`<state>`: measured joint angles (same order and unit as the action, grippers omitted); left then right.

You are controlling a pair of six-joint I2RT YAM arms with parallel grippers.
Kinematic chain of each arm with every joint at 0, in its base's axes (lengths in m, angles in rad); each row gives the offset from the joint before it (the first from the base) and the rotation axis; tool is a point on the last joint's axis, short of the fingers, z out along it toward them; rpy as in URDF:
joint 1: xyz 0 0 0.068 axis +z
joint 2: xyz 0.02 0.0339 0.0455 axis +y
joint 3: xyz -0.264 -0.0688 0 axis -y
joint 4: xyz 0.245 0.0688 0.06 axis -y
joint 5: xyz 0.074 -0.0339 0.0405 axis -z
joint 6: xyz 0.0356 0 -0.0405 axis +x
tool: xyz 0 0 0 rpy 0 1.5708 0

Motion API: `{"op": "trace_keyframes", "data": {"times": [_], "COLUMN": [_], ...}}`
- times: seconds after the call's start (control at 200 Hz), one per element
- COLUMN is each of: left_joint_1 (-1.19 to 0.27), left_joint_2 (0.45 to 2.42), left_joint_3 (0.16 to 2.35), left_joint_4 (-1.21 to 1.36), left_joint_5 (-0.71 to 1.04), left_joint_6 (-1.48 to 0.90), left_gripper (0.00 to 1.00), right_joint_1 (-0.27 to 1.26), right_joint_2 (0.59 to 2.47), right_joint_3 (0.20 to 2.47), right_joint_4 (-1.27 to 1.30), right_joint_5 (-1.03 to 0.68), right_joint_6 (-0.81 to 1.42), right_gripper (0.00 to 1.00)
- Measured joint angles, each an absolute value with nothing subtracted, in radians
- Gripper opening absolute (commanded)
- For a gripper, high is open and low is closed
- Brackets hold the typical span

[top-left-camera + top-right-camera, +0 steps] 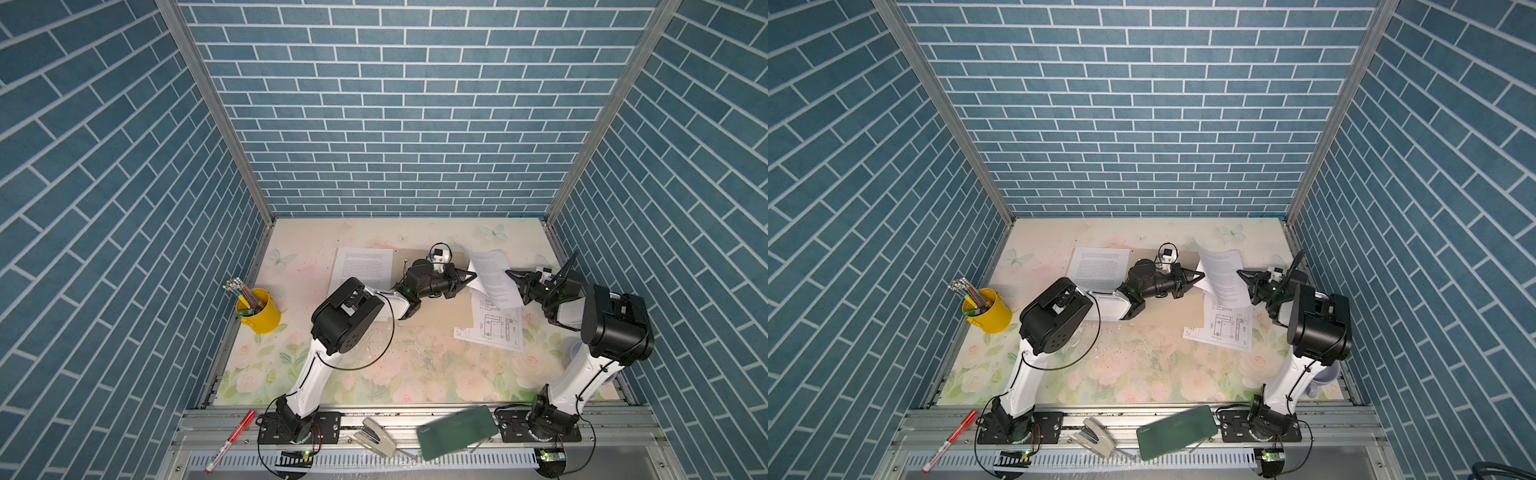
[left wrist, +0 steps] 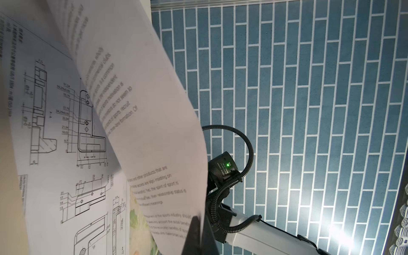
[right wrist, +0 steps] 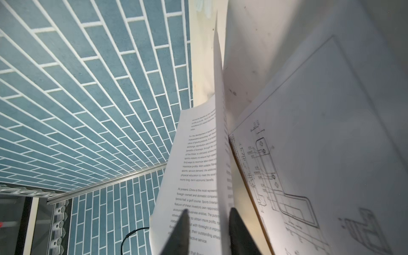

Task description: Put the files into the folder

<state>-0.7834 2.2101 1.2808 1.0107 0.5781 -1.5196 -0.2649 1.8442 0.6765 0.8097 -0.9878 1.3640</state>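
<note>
The left tool [image 1: 473,276] is clamped on the near-left edge of the lifted text sheet [image 1: 494,274], which hangs curled in the air mostly past the right edge of the open tan folder [image 1: 438,316]. The right tool [image 1: 509,272] meets the sheet's opposite edge, and its wrist view shows its jaws slightly apart with the paper passing between them. The drawing sheet [image 1: 494,328] lies on the worktop, partly under the folder's right edge, and the second text sheet [image 1: 363,268] lies flat at the folder's left side.
</note>
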Motion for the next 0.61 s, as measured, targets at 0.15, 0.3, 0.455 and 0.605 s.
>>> {"op": "trace_keyframes", "data": {"times": [0.15, 0.3, 0.455, 0.605], "left_joint_1": [-0.77, -0.743, -0.706, -0.668], "left_joint_2": [2.17, 2.124, 2.041, 1.937], "left_joint_3": [1.214, 1.141, 1.092, 1.091], "left_joint_4": [1.03, 1.003, 0.839, 0.606], "left_joint_5": [0.587, 0.595, 0.603, 0.599], "left_joint_6": [-1.518, -1.496, -1.394, -1.268], "left_gripper": [0.09, 0.42, 0.76, 1.0], "right_joint_1": [-0.257, -0.256, -0.241, -0.182], "right_joint_2": [1.844, 1.828, 1.759, 1.7], "right_joint_3": [0.682, 0.728, 0.829, 0.958], "right_joint_4": [0.794, 0.653, 0.413, 0.245], "right_joint_5": [-0.994, -0.992, -0.968, -0.921], "right_joint_6": [1.352, 1.271, 1.131, 1.049], "right_gripper": [0.0, 0.0, 0.0, 0.0]}}
